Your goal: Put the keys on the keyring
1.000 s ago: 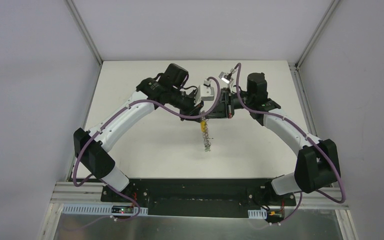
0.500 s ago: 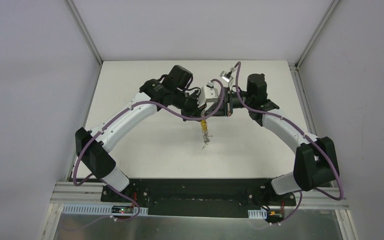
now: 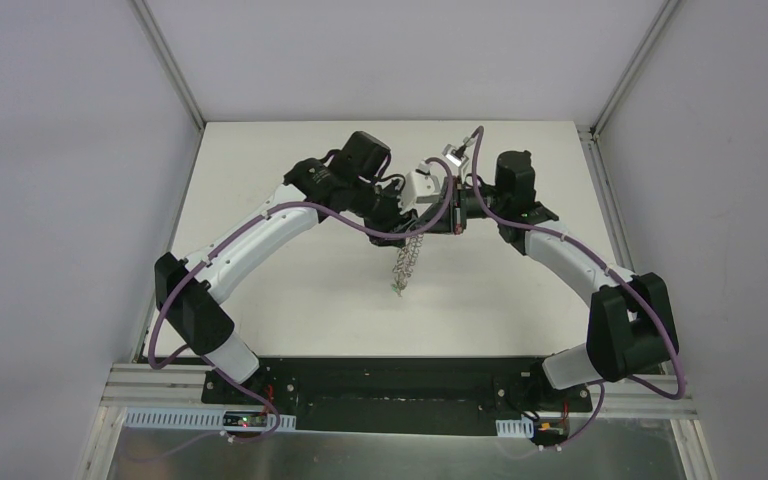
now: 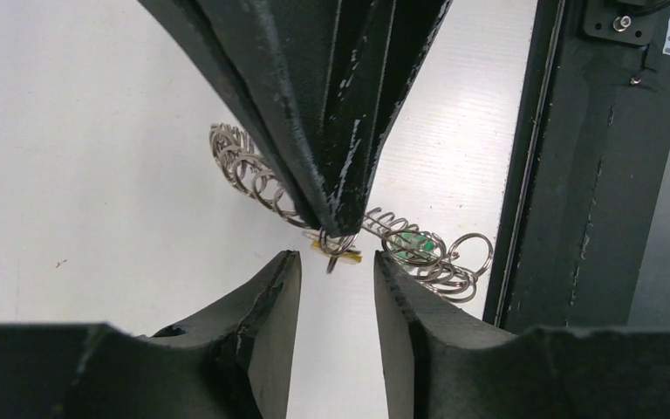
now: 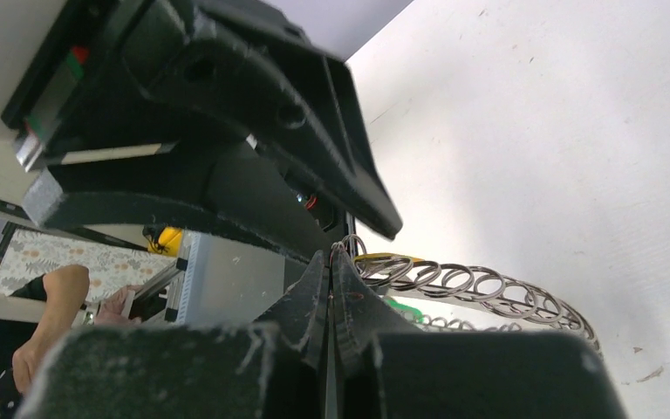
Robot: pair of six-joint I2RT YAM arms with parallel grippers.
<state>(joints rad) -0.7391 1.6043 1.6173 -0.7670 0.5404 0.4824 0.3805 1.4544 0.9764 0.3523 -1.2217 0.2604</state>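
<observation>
While the right claw (image 5: 330, 262) is pressed fully shut on one thin loop of the metal keyring made up of a chain of small silver wire loops (image 4: 246, 170), it serves as the anchor. The fine work falls to the left claw (image 4: 336, 269), whose jaws stand part-way apart with nothing between them. Seen from the left wrist, the right claw's closed tip comes down from twelve o'clock and meets the mouth of the left jaws almost head-on. The tiny key with the yellow-gold head (image 4: 338, 254) sits just under that tip, at the very entrance of the gap. The tiny key with the bright green head (image 4: 414, 240) lies among the loops toward three o'clock of the pinch. From above, the keyring hangs from the two claws toward six o'clock over the white table (image 3: 290, 290); whether its low end touches down I cannot tell. To do this step well, I judge the left claw should ease in until the yellow head is squarely between its pads, then close gently without snagging neighbouring loops. The right claw must grip firmly, as any slack could let the ring swing or drop. Whether the yellow key is already threaded cannot be made out.
</observation>
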